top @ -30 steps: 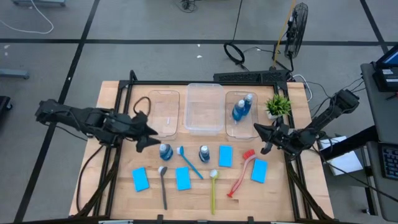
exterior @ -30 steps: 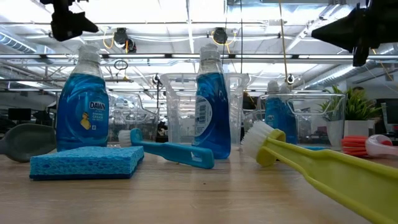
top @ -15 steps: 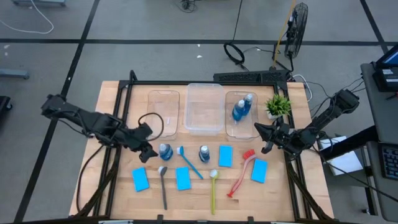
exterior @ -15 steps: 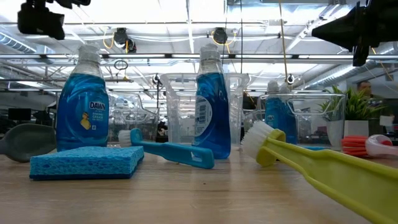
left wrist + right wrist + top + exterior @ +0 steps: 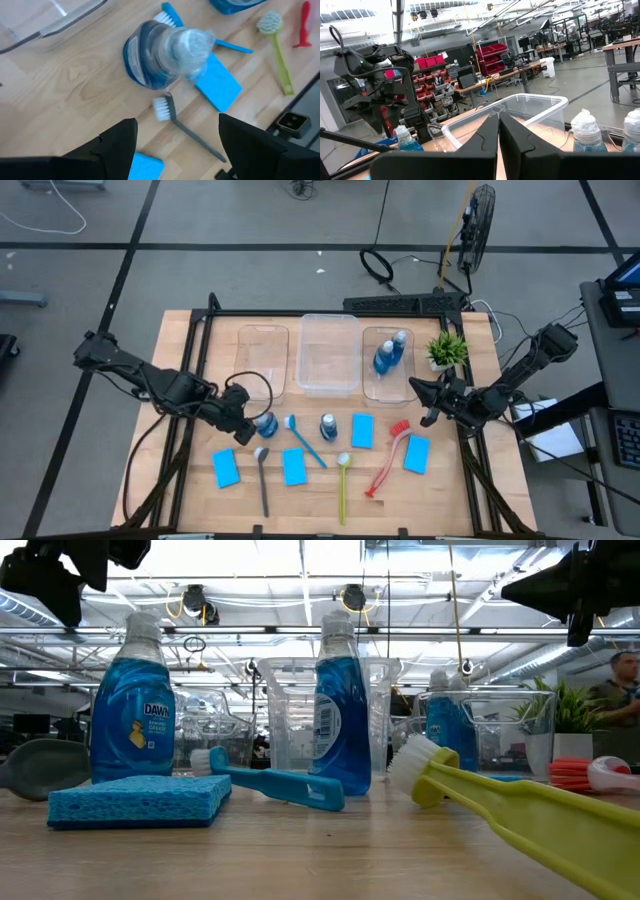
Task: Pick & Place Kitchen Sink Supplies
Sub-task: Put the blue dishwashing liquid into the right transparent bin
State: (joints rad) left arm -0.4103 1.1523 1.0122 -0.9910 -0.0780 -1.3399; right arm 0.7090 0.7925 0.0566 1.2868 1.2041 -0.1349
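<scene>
Two blue bottles stand upright on the table: one on the left [image 5: 266, 423] [image 5: 133, 710] and one mid-table [image 5: 328, 426]. Two more [image 5: 388, 355] stand in the right tub. Several blue sponges [image 5: 226, 468] lie flat near the front. The dark brush [image 5: 262, 480], blue brush [image 5: 303, 440], yellow-green brush [image 5: 342, 485] and red brush [image 5: 388, 460] lie among them. My left gripper [image 5: 243, 420] [image 5: 177, 145] is open. It hangs tipped downward just left of and above the left bottle [image 5: 167, 52], touching nothing. My right gripper [image 5: 420, 392] [image 5: 499, 135] is shut, held up at the right side.
Three clear tubs stand at the back: left [image 5: 263, 360], middle [image 5: 328, 352] and right [image 5: 372, 385]. A potted plant [image 5: 447, 350] stands beside the right tub. The dark brush's head [image 5: 161, 107] lies close to the left bottle. A black cable loops from my left arm.
My left gripper has come from beside the left tub toward the near edge and the left bottle. It has sunk a little, tipped further downward and rolled about its axis. It has stayed open.
</scene>
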